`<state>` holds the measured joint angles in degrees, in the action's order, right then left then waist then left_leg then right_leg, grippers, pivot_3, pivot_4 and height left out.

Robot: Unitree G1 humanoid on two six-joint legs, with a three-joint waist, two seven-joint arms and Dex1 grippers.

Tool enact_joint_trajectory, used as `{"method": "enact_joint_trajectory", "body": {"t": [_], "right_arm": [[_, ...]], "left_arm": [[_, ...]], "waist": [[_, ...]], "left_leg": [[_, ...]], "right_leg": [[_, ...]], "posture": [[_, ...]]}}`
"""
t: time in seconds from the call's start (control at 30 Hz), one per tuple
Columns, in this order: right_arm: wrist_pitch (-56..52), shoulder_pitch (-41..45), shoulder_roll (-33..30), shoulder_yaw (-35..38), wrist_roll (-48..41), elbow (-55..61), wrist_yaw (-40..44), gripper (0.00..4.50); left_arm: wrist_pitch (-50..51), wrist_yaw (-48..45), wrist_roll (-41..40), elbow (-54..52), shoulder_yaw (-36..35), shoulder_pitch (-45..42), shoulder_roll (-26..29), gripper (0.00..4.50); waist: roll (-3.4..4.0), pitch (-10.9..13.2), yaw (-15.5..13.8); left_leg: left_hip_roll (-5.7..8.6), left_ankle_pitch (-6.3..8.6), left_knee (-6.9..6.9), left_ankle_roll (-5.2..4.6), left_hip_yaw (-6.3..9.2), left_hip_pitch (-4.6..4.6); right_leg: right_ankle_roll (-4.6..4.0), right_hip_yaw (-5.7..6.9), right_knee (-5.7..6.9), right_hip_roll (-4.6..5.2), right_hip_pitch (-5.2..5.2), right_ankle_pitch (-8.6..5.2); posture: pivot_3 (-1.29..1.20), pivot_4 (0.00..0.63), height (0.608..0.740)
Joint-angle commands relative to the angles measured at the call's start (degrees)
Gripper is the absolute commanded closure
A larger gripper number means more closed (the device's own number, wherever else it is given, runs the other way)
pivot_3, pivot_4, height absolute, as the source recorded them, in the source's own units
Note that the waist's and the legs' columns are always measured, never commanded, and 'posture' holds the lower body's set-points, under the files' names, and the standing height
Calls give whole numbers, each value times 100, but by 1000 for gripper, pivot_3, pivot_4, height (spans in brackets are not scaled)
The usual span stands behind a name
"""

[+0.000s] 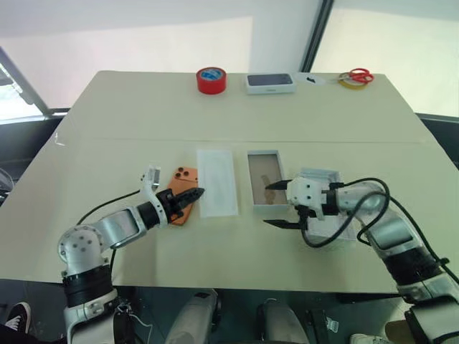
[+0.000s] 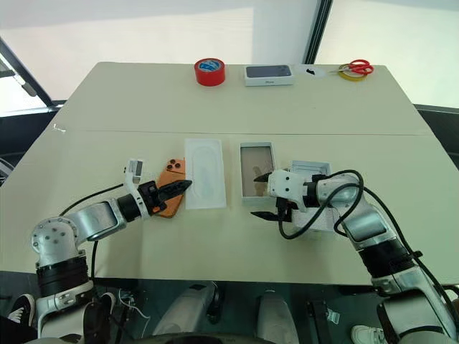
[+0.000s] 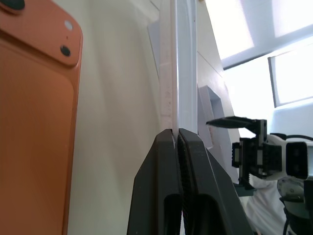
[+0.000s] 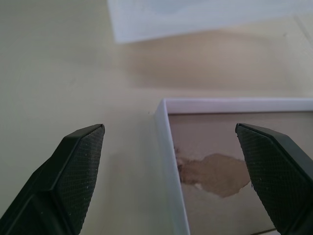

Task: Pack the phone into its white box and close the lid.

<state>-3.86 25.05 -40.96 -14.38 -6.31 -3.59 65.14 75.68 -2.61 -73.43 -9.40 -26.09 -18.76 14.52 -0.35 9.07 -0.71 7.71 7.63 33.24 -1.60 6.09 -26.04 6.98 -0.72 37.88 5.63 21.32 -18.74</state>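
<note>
The orange phone [image 1: 183,175] lies on the table with its camera block toward the far side. My left gripper [image 1: 197,192] is shut just above it, with the edge of a flat white insert [image 1: 217,183] pinched between the fingers. In the left wrist view the phone [image 3: 34,122] sits beside the shut fingers [image 3: 161,196]. The white box [image 1: 259,172] lies open, its tan floor bare. My right gripper [image 1: 278,205] stands open over the box's near end, the box's corner [image 4: 171,161] between its fingers. Behind my right wrist, partly hidden, is the lid [image 1: 320,175].
At the table's far edge are a red tape roll [image 1: 211,80], a dark-topped white box [image 1: 270,83], and red-handled scissors with a yellow tape ring [image 1: 356,77]. A seam crosses the table beyond the insert and box.
</note>
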Motion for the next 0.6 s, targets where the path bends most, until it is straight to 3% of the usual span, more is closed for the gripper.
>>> {"method": "enact_joint_trajectory", "body": {"t": [0.03,0.07,0.3,0.6], "right_arm": [[-142,267,107,-76,-49,-233,272,533],[-160,304,137,-101,-36,-290,290,772],[-297,290,278,-287,149,-178,333,4432],[-988,9,576,-365,8,948,114,4475]], "left_arm": [[-341,58,-225,-394,-9,30,20,4500],[-383,91,-253,-428,12,60,23,4500],[-704,526,-910,-504,53,157,23,4500],[-1105,810,-1624,-279,382,42,86,4500]], "waist": [[0,0,4],[0,0,6],[0,0,7],[-1,0,0]], "left_leg": [[-1,0,0,0,0,0],[-1,0,0,0,0,0],[-1,0,0,1,0,0],[-1,0,0,1,1,0]], "right_leg": [[0,0,0,-1,0,0],[0,0,0,-1,0,0],[0,0,2,-1,1,0],[0,0,2,-1,2,0]], "posture": [[0,150,740],[0,150,740],[0,150,740],[0,150,740]]}}
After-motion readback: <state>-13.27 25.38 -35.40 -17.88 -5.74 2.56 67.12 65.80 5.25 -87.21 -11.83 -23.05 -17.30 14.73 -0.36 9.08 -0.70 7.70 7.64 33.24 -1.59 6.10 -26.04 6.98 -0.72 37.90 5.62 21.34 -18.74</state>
